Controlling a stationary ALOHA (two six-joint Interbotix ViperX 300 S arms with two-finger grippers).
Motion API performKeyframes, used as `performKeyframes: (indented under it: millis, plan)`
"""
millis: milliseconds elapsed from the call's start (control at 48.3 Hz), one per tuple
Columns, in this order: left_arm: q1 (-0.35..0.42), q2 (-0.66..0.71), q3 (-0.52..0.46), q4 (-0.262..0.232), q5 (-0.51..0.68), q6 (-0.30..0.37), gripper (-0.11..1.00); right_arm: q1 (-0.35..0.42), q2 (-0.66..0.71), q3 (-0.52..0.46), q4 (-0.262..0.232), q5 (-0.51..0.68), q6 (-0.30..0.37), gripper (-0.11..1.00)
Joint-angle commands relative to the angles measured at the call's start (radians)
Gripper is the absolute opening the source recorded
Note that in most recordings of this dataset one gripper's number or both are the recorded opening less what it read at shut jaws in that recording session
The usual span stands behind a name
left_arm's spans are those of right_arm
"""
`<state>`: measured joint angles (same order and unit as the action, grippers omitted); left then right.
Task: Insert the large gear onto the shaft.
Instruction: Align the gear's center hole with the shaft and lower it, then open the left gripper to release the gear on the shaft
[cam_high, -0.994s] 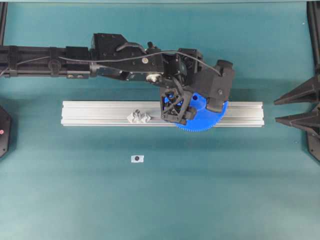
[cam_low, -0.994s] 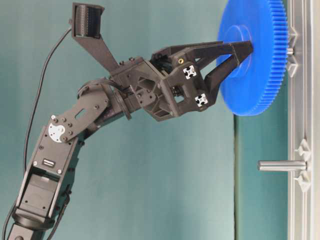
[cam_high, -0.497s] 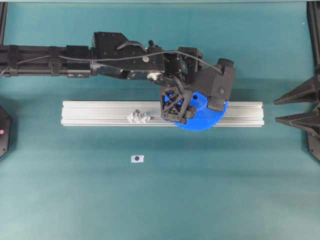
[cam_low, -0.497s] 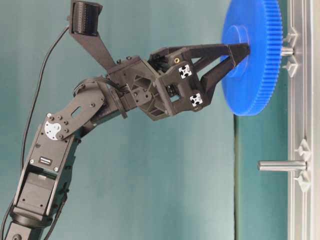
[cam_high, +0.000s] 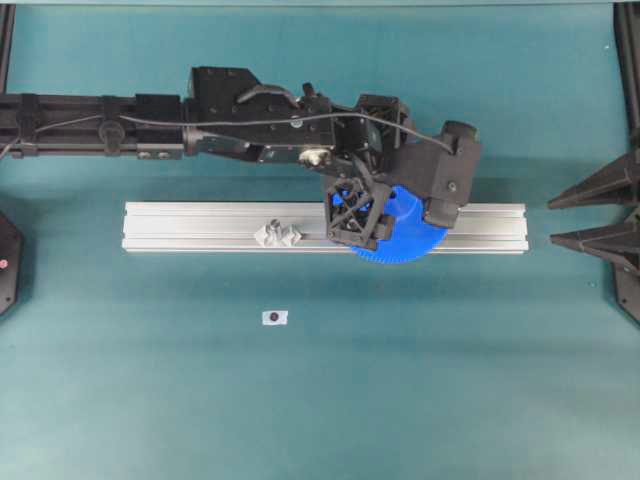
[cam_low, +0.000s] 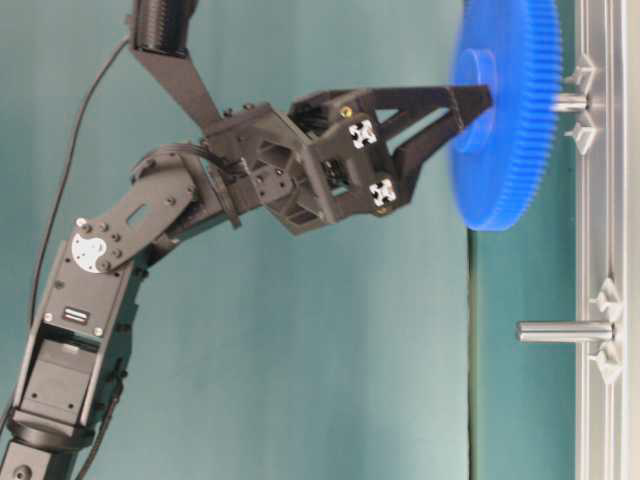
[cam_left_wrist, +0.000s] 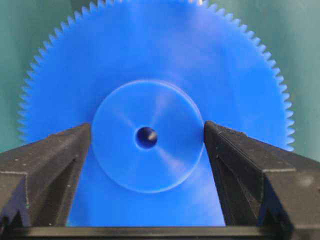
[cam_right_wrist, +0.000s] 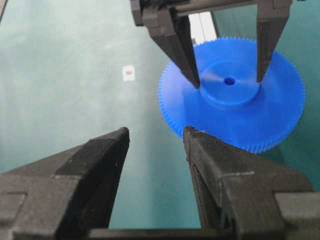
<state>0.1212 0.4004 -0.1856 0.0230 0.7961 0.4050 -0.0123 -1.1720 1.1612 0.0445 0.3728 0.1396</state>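
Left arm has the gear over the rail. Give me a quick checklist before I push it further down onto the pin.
1. Grip: left gripper shut on the large gear, fingers on its hub: ok.
2. Gear over the shaft, not the free pin: ok.
3. Hub hole lined up with the shaft tip: cannot tell, the gear hides it.
4. Gear face square to the shaft: looks slightly tilted in the table-level view, not ok.
5. Right gripper open, off the gear: ok.
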Motion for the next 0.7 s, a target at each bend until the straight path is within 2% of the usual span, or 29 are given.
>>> performKeyframes:
  millis: [0,683]
  plan:
    - [-0.003,-0.020,-0.037,0.005,0.012,0.000,0.87,-0.003,0.008,-0.014,0.000,-0.008,0.009,0.57]
    - [-0.003,-0.023,-0.025,0.005,0.040,-0.008,0.87,-0.002,0.006,-0.012,0.000,-0.011,0.009,0.57]
